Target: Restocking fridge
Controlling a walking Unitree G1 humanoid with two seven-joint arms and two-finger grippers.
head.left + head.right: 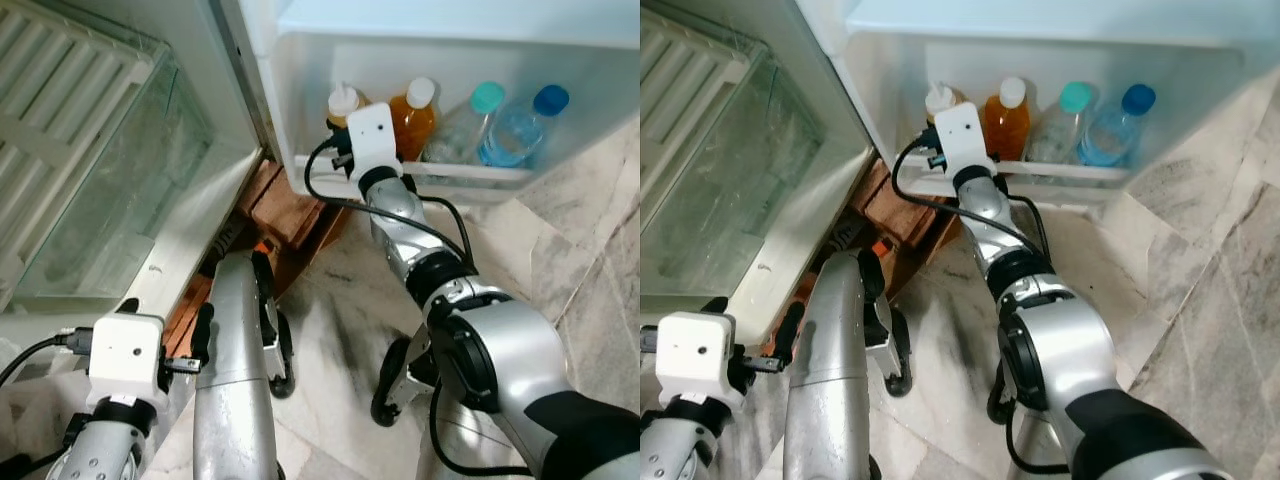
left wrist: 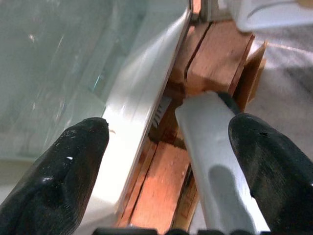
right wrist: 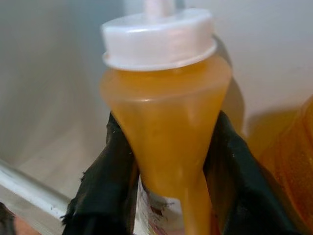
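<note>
Where the fridge door stands open over a pale marble floor (image 1: 330,330), its white door shelf (image 1: 430,172) holds four bottles in a row. Squeeze bottle (image 3: 164,122): amber, white cap, at the shelf's 9 o'clock end; the right gripper (image 3: 171,186) is clamped around its lower body, black fingers (image 3: 105,171) pressed on either side. Orange bottle (image 1: 415,115): white cap, just beside the squeeze bottle. Clear bottle (image 1: 470,120): teal cap, next along. Blue bottle (image 1: 520,125): blue cap, at the 3 o'clock end. Glass-fronted drawer (image 1: 110,190): inside the fridge, at 9 o'clock. Wooden blocks (image 1: 285,205): reddish, on the floor beneath the fridge edge. Left gripper (image 2: 166,161): low at 7 o'clock, fingers spread apart, holding nothing, pointed toward the fridge's white lower edge and the blocks.
</note>
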